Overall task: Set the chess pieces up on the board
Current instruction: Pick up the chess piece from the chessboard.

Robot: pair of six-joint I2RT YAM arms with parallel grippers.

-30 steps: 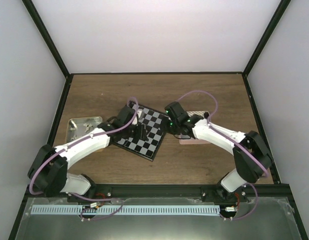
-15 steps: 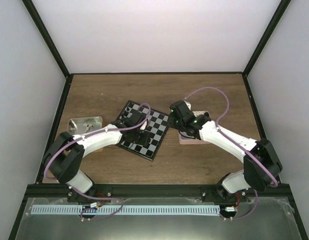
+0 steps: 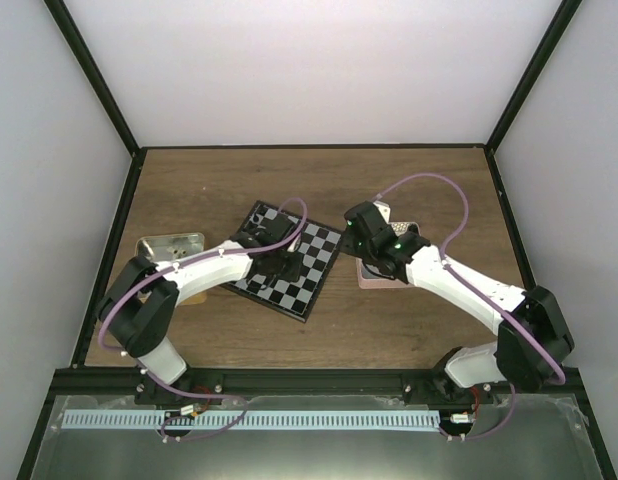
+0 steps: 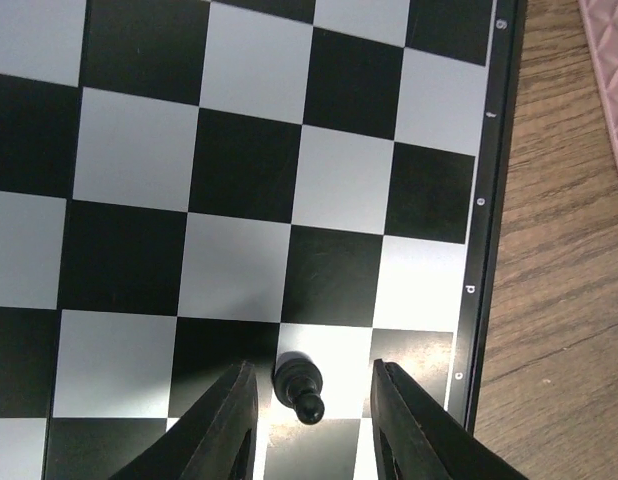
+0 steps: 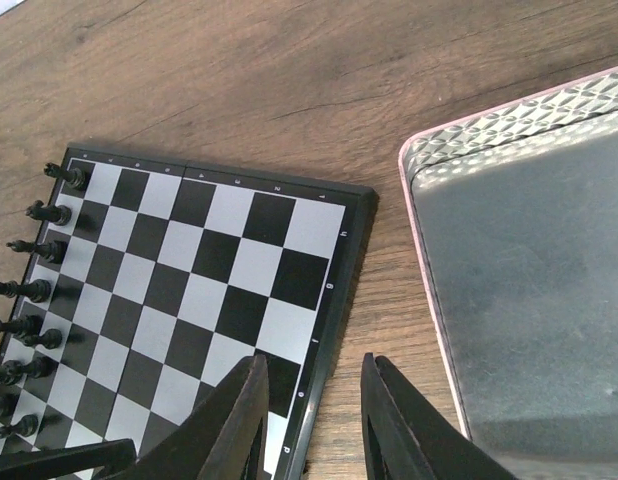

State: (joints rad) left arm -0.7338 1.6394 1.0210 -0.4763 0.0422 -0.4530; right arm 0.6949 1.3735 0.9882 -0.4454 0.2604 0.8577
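One black pawn (image 4: 298, 386) (small, glossy, round-headed) sits on a pale square near the lettered rim of the board (image 4: 239, 180). Its long axis slants, head toward the left gripper (image 4: 314, 373), whose fingers straddle it without touching. Upright or toppled, I cannot tell. The right gripper (image 5: 311, 372) hovers parted and empty beside the pink tray (image 5: 429, 150).

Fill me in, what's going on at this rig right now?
Chess setup is under way. The left arm's fingers straddle a small black chess piece on a pale square near the rim of the black-and-grey checked chessboard. There are gaps on both sides, so it isn't gripped. The right arm's fingers hang open and empty at the board's edge, next to the pink square tray. A row of black pieces already lines one side.
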